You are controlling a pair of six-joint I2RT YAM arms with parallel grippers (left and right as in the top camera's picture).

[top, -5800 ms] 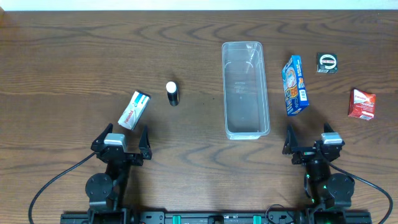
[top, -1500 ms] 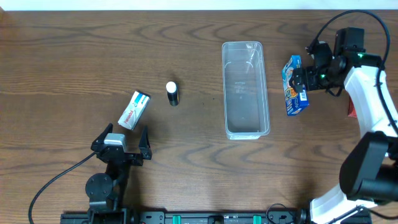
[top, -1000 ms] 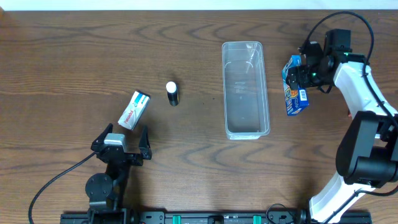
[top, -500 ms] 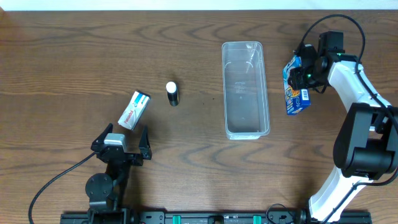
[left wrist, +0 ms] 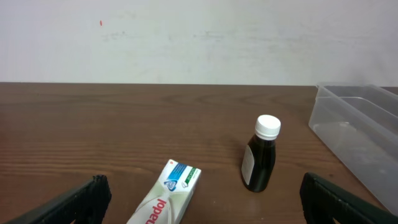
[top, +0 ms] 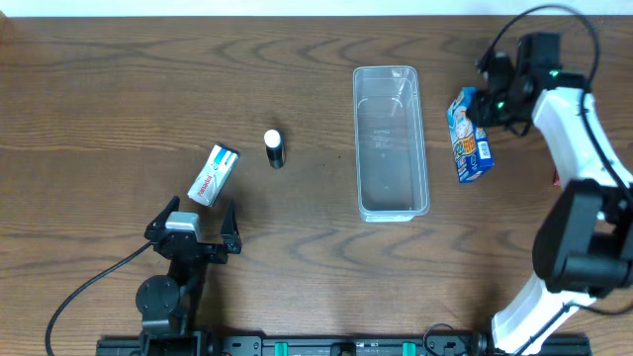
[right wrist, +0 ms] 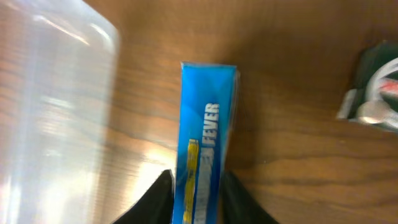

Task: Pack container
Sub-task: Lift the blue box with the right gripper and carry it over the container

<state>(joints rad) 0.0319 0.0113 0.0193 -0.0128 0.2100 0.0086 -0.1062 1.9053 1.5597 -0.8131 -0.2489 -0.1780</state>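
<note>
Overhead: the container (top: pixel 359 148) is lying lengthwise in the middle of the table (top: pixel 99 79), one short end near and the other far, with nothing showing inside it. Just right of it, apart from its wall, a blue box (top: pixel 469 138) is lying on the wood. The right gripper (top: pixel 492 99) is sitting at the box's far end. The left gripper (top: pixel 194 222) is resting at the near edge with its fingers spread wide. A white Panadol box (top: pixel 214 175) and a small dark bottle (top: pixel 274 148) are lying left of the container.

Left wrist: the fingers are standing far apart, gripping nothing. The bottle is standing upright beyond the Panadol box, and the container is showing at the right.

Right wrist: both fingers (right wrist: pixel 157 198) are pressing against the blue box's sides, clamped on it. The container is blurring past on the left. A dark item (right wrist: pixel 373 93) is lying to the right.
</note>
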